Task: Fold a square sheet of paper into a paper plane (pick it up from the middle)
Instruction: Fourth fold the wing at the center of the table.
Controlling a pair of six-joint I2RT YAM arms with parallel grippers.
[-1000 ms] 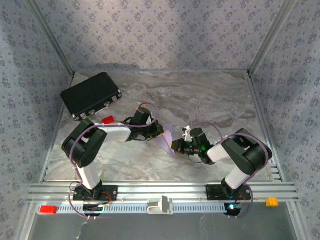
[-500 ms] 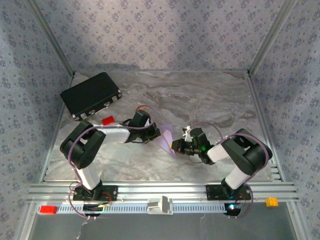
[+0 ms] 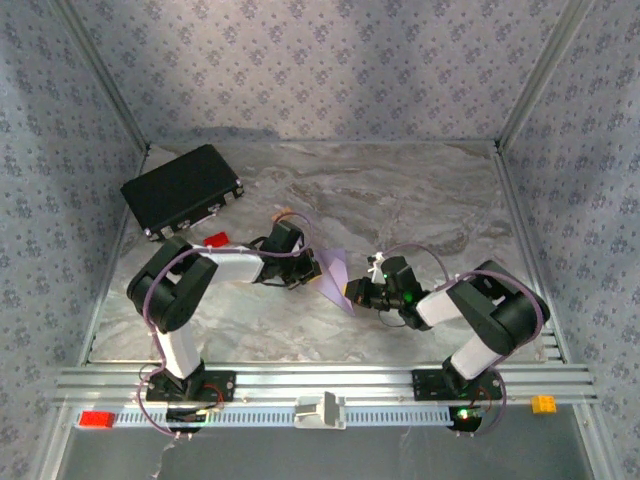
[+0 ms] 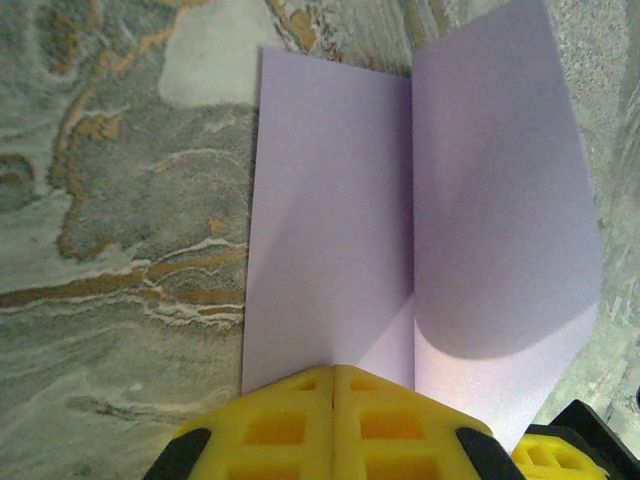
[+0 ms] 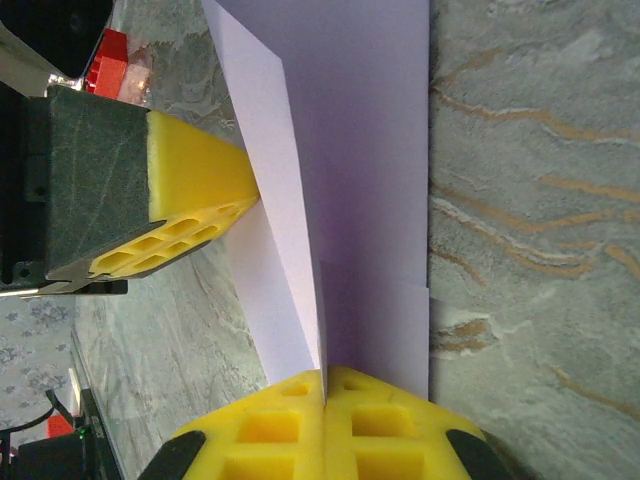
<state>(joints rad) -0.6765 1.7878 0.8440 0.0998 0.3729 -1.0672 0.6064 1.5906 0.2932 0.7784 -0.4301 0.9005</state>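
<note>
Sheet of paper (image 3: 336,277): pale lilac and plain, at the middle of the table (image 3: 400,190), slightly towards the near side. It is bent along one straight crease into two panels that stand at an angle to each other (whether its lower edge touches the marble I cannot tell).
Left gripper (image 4: 333,375): yellow fingers pressed together, holding nothing, their tips on or just over the left part of the sheet.
Right gripper (image 5: 325,378): yellow fingers pressed together, nipping the sheet from the right, just where the fold runs in between them.
Grippers together: they face each other across the sheet, close but not touching.
Black case (image 3: 182,190): lying flat in the far left corner, well apart from the sheet.
Red block (image 3: 216,240): on the marble just near of the case, beside the left arm.
</note>
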